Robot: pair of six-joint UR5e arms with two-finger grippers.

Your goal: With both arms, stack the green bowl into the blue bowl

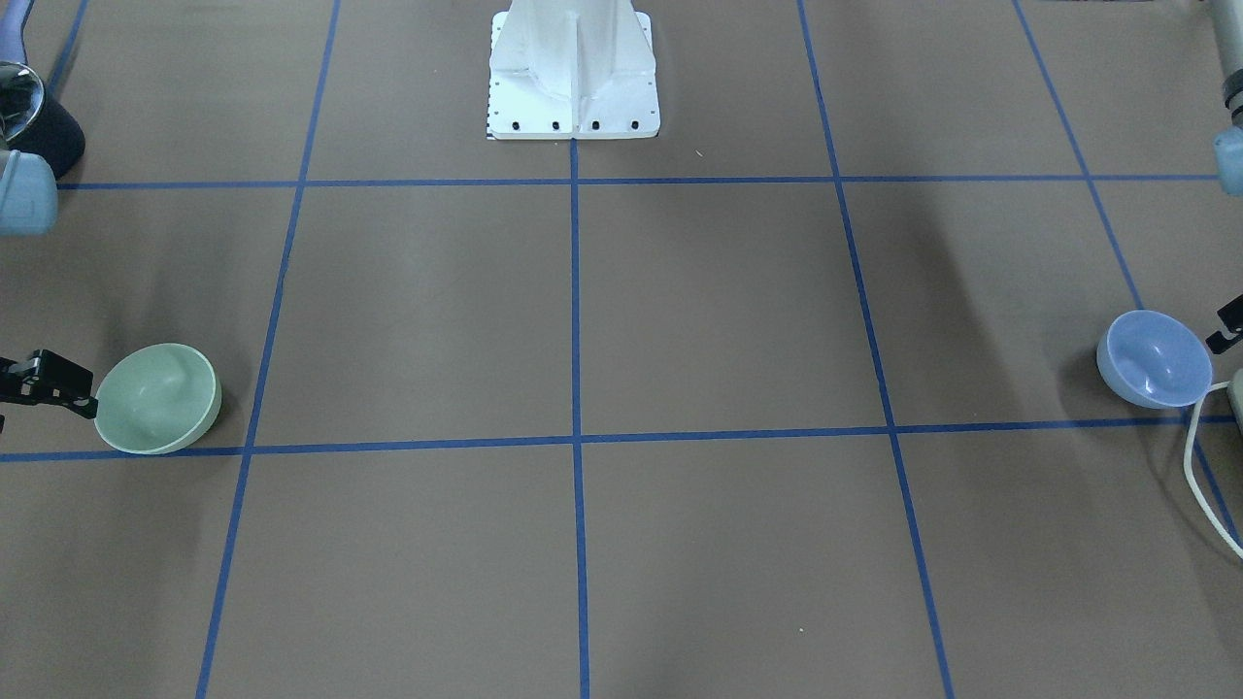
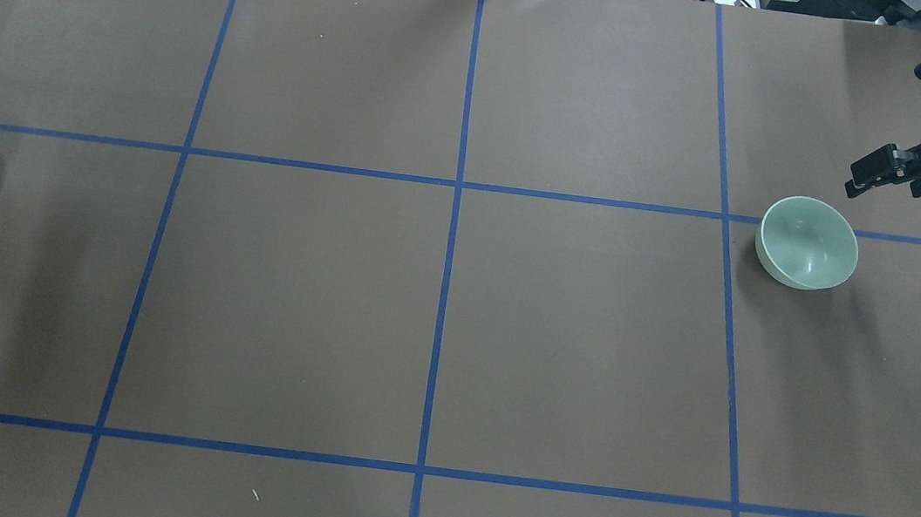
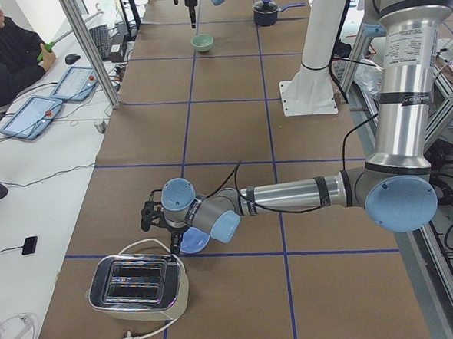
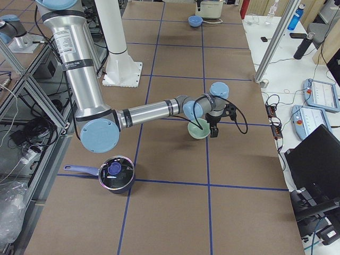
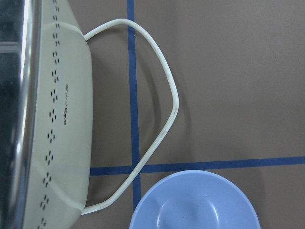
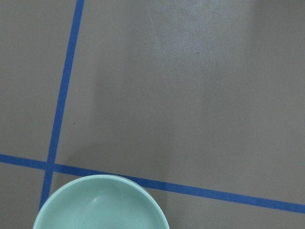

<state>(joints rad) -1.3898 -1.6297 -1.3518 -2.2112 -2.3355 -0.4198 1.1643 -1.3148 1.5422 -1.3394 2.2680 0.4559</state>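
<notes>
The green bowl (image 1: 155, 398) stands upright on the table, and also shows in the overhead view (image 2: 807, 244) and the right wrist view (image 6: 102, 204). My right gripper (image 2: 886, 173) hovers just beyond its outer rim, its jaws apart and empty; it also shows at the front view's left edge (image 1: 47, 383). The blue bowl (image 1: 1156, 359) stands at the opposite end of the table and shows in the left wrist view (image 5: 195, 202). My left gripper (image 1: 1228, 325) is beside it, mostly cut off by the frame edge, so I cannot tell whether it is open or shut.
A toaster (image 5: 43, 114) with a white cord (image 5: 164, 119) stands close beside the blue bowl. A dark pot (image 4: 116, 174) with a lid sits near the right arm's base. The white pedestal (image 1: 573, 73) stands mid-table on the robot's side.
</notes>
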